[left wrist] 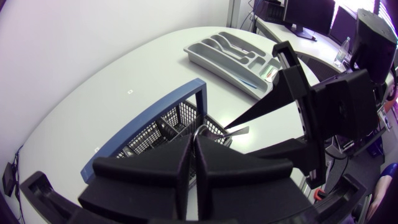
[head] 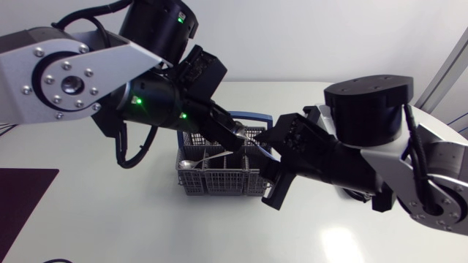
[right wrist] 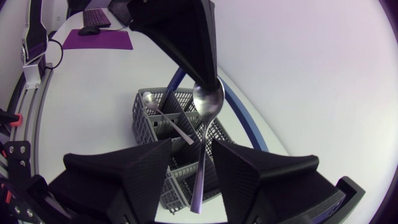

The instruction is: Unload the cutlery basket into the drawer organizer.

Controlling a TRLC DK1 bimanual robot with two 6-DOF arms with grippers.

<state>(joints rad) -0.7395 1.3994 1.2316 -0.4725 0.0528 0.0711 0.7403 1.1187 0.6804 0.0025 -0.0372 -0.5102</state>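
Spoon [right wrist: 208, 102] above basket [head: 219, 183] mid-table. Left gripper [left wrist: 196, 142] pinches bowl; handle hangs between parted fingers of right gripper [right wrist: 194, 163], seemingly untouched. Likely light, stiff, slippery: take mid-handle. Organizer [left wrist: 214, 59] well apart.

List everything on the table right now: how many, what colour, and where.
Cutlery basket: one, grey with blue handle, mid-table.
Basket spoon: one, silver, lying across the compartments.
Held spoon: one, silver, over the basket, between both hands.
Drawer organizer: one, grey, on the table right of the basket.
Mat: one, dark purple, table edge by the left arm.
Table: one, white.
Left hand: one, black, shut on the held spoon's bowl.
Right hand: one, black, open, fingers either side of its handle.
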